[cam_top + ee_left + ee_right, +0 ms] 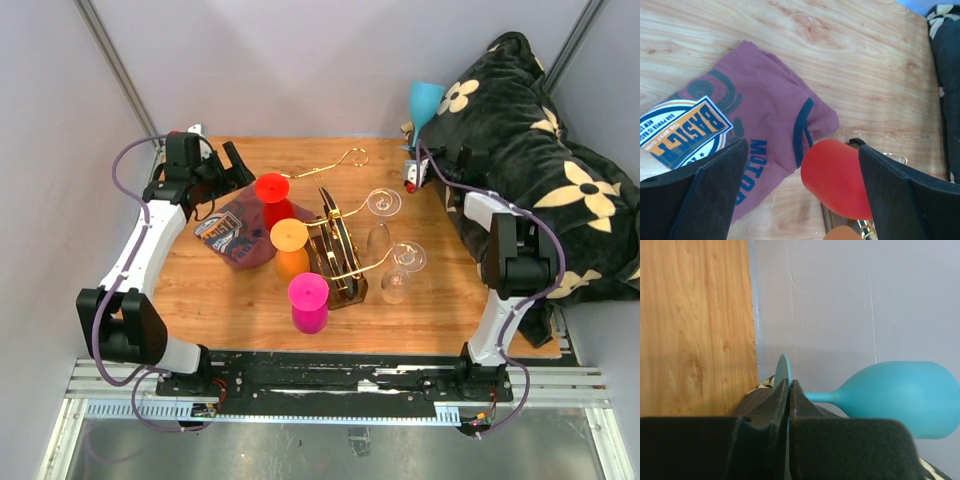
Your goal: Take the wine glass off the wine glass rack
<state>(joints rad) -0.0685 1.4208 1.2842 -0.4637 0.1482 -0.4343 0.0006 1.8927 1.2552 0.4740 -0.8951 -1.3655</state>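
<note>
The wine glass rack [338, 252], a dark wooden base with gold wire arms, stands mid-table. Red [271, 189], orange [290, 246] and pink [309, 301] wine glasses are on its left side and two clear ones [381, 214] [401, 267] on its right. My right gripper [413, 143] holds a blue wine glass [425, 99] off the rack at the back right; in the right wrist view the gripper [790, 390] is shut on the thin foot [782, 371], with the bowl [905, 397] pointing right. My left gripper [801, 150] is open, with the red glass [837, 180] beside its right finger.
A maroon printed T-shirt [235, 232] [755, 125] lies on the wooden table [210, 295] left of the rack. A black flowered cushion [540, 160] fills the right side. Grey walls close the back, just beyond the blue glass.
</note>
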